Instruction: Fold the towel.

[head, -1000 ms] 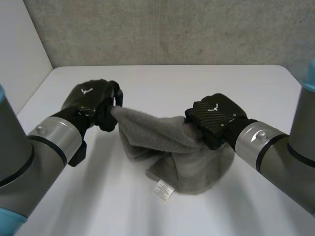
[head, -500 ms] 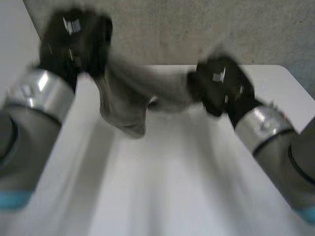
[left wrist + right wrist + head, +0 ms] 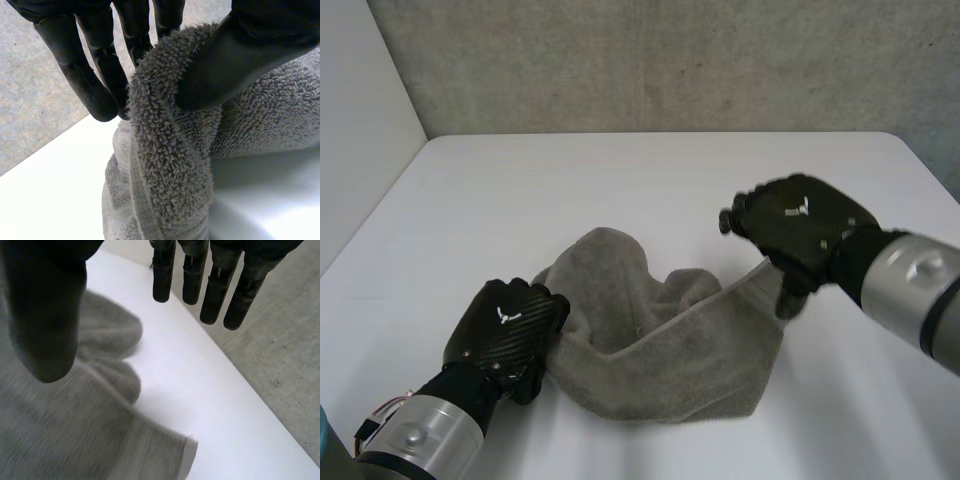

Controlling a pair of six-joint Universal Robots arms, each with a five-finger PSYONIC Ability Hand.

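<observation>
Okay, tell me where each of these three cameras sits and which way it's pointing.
Head view: between and behind the arms, looking down at the white table; both forearms, left hand and right hand show.
Left wrist view: on the left wrist, looking along the palm; its thumb and fingers pinch the grey terry towel.
Right wrist view: on the right wrist, looking past its open fingers at towel and table.
All three share the towel.

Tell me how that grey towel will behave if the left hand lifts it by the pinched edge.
Probably floppy: the towel lies in soft humps and folds on the table, so it should sag from where the left hand pinches it. Likely not slippery: the thick looped pile looks grippy. Pushed, it would probably bunch rather than slide.
</observation>
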